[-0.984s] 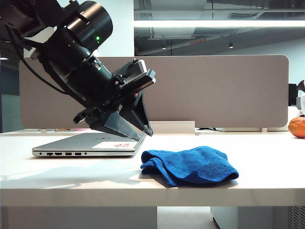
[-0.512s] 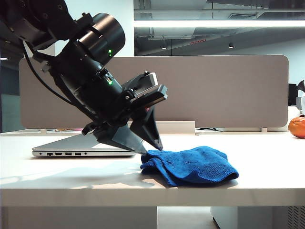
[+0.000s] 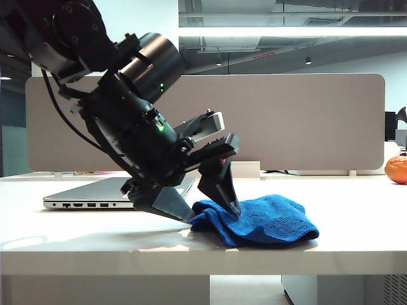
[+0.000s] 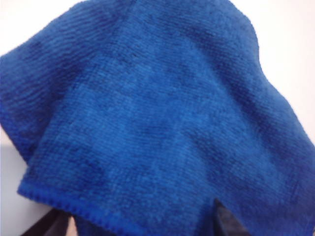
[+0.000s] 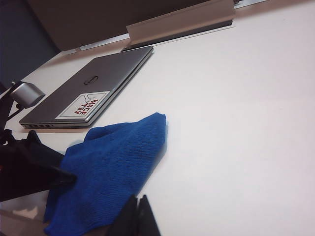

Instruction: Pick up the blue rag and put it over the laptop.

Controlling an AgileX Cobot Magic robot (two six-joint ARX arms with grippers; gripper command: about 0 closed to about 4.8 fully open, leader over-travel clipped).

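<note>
- The blue rag (image 3: 257,220) lies crumpled on the table (image 3: 356,222), just beside the laptop (image 3: 89,194) at the laptop's 3 o'clock in the exterior view, the rag's long axis running from 9 to 3.
- The left gripper (image 3: 206,210) has its jaws spread wide over the rag's laptop-side end, one finger low by the folded edge, the other resting on top of the cloth; nothing is pinched yet.
- From this gripper the bulk of the rag extends toward 3 o'clock, and the laptop lies back toward 9.
- The left arm is clearly the nearer one.
- The right gripper (image 5: 137,216) hangs apart from the cloth with its fingertips pressed together, holding nothing.
- The left wrist view is filled with blurred blue cloth (image 4: 157,113), so the exact contact of the fingertips is hard to make out.
- The arm hides part of the laptop lid in the exterior view.
</note>
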